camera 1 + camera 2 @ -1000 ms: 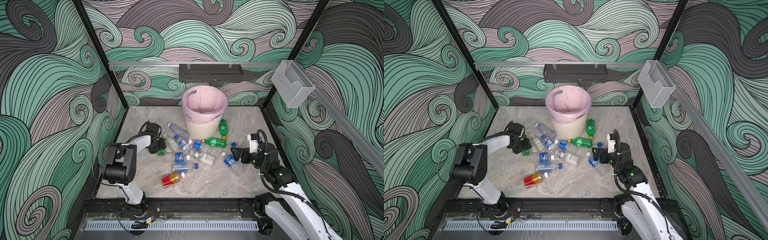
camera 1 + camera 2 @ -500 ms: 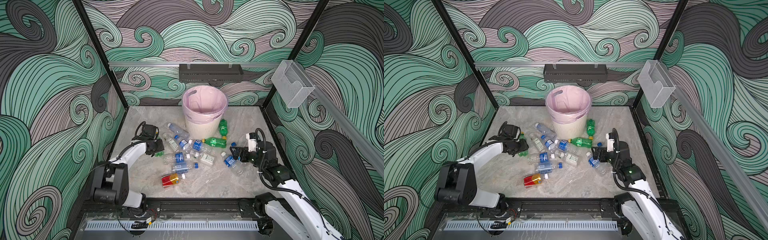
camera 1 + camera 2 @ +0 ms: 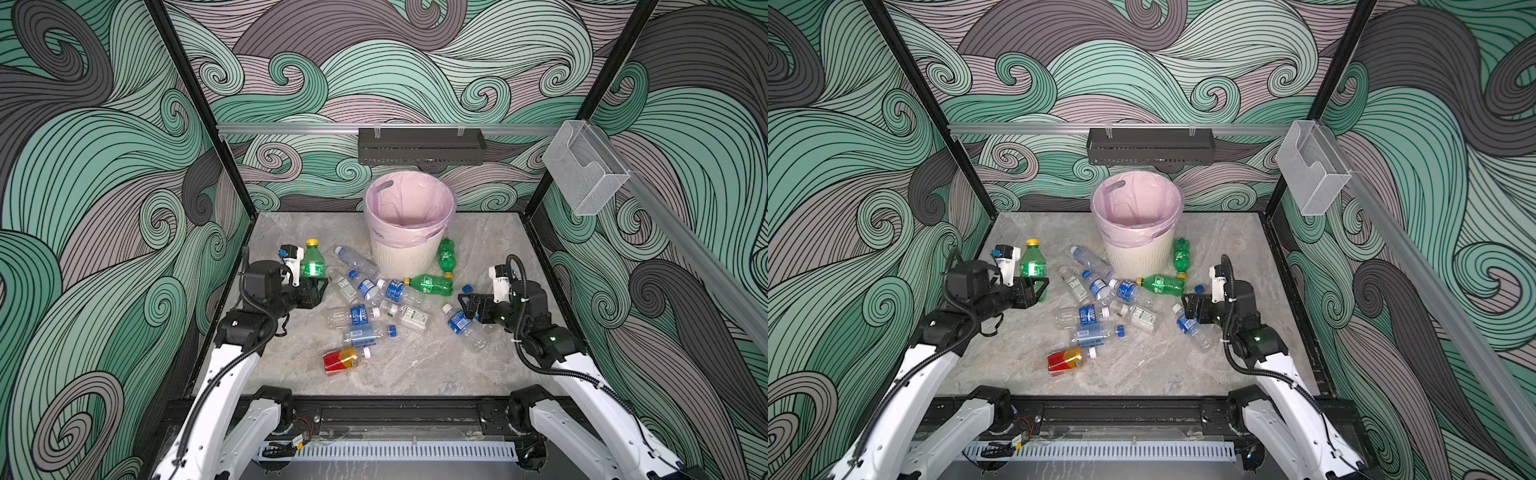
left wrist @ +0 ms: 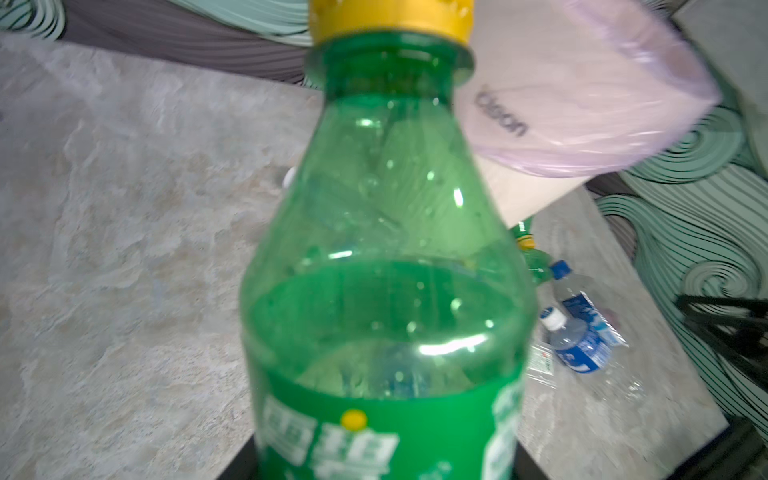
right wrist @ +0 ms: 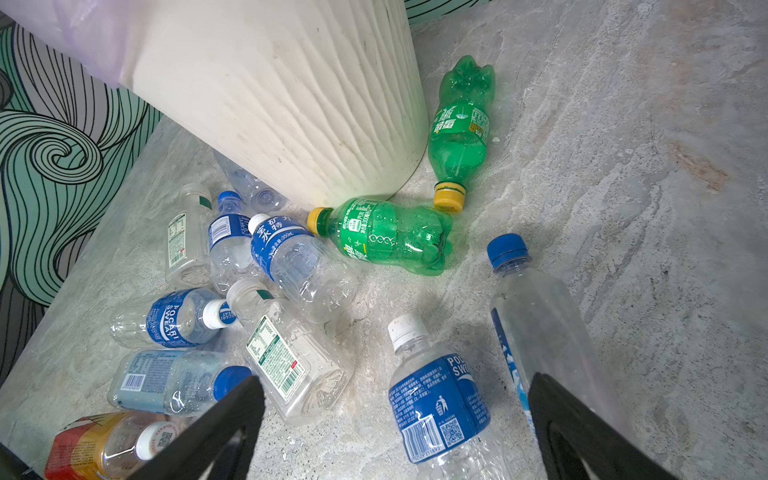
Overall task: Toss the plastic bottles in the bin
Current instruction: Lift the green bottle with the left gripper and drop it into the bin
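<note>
1. Left hand (image 3: 314, 287): clamped low on a green bottle (image 3: 312, 264). The bottle is upright with its yellow cap up. Can't tell whether its base clears the worktop (image 3: 415, 370).
2. That hand sits near the worktop's left edge, left of the bin (image 3: 401, 259) and well apart from it. The back-left stone between them has a clear bottle on it.
3. Left wrist view: the held bottle fills the frame, with the bin's pink bag behind the cap.
4. Right hand (image 3: 468, 305): jaws spread wide, gripping nothing. It is low over the right side, pointing toward the middle.
5. Right wrist view: a blue-label bottle (image 5: 436, 399) lies between the fingers (image 5: 224, 419). A long clear bottle (image 5: 536, 324) with a blue cap runs under the other finger. Can't tell if either is touched.
6. The bin stands upright at back centre, near the back wall, bag folded over the rim.
7. A second green bottle (image 3: 446, 255) and a third green bottle (image 3: 430, 284) lie just beside the bin's right-front foot.
8. A cluster of clear bottles (image 3: 359, 314) lies flat in front of the bin. A red-and-yellow bottle (image 3: 343, 359) is the one nearest the front.
9. Open room: the front strip is bare across its width, and so are both back corners.
</note>
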Motion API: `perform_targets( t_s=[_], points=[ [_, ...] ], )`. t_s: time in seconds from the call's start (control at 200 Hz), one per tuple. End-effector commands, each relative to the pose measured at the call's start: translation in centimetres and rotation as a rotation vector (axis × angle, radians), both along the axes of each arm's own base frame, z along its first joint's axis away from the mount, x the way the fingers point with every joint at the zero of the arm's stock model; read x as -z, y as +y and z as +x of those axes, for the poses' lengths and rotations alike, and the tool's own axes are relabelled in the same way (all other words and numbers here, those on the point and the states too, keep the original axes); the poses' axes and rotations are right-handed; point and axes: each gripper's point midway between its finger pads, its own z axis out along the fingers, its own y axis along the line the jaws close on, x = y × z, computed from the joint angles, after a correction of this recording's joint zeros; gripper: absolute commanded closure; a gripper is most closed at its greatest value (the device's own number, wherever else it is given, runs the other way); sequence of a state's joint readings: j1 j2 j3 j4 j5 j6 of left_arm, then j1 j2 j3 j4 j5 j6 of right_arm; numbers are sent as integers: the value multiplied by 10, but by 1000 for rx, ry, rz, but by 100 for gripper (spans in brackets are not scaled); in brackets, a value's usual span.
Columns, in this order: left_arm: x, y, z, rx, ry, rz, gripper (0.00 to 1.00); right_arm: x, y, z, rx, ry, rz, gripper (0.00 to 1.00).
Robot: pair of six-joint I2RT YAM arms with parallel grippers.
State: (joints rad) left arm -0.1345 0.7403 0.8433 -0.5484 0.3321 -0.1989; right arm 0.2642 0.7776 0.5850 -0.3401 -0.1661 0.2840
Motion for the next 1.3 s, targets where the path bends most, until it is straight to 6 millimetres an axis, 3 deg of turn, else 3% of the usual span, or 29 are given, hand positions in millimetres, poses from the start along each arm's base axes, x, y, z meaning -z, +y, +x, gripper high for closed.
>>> perform_targets(
  t_s=[0.0, 0.11, 0.22, 0.33, 0.43, 0.485, 0.525, 0.57, 0.6, 0.721, 0.921, 1.136, 1.296],
  points=[
    [-38, -26, -19, 160, -156, -87, 46, -16, 3, 5, -17, -42, 8, 1],
    [-72, -37, -17, 217, -214, -163, 46, -17, 4, 7, -22, -45, 8, 1],
    [-102, -53, 4, 283, -222, -189, 49, -19, 6, 8, -27, -41, 10, 1],
    [-143, -75, 50, 326, -255, -192, 49, -19, 3, 9, -12, -48, 7, 1],
    [-174, -105, 110, 358, -228, -188, 50, -18, -1, 8, 11, -44, -1, 1],
    [-174, -119, 152, 340, -178, -199, 29, -18, -4, 7, 27, -36, -6, 1],
    [-175, -131, 170, 366, -152, -208, 12, -19, -6, 7, 38, -37, -10, 1],
    [-175, -140, 185, 375, -120, -213, 2, -16, -8, 4, 43, -9, -23, 1],
    [-174, -144, 188, 378, -105, -211, 1, -15, -9, 2, 45, 1, -29, 1],
    [-174, -140, 180, 346, -137, -190, 1, -12, -16, -3, 67, 39, -64, 1],
    [-152, -88, 136, 179, -116, -97, 1, 0, -22, -1, 113, 109, -85, 1],
    [-95, -33, 83, 4, -32, 38, 1, 36, -26, 2, 155, 295, -122, 5],
    [-55, -13, 52, -59, 18, 74, 1, 58, -30, 3, 182, 393, -147, 10]
  ],
)
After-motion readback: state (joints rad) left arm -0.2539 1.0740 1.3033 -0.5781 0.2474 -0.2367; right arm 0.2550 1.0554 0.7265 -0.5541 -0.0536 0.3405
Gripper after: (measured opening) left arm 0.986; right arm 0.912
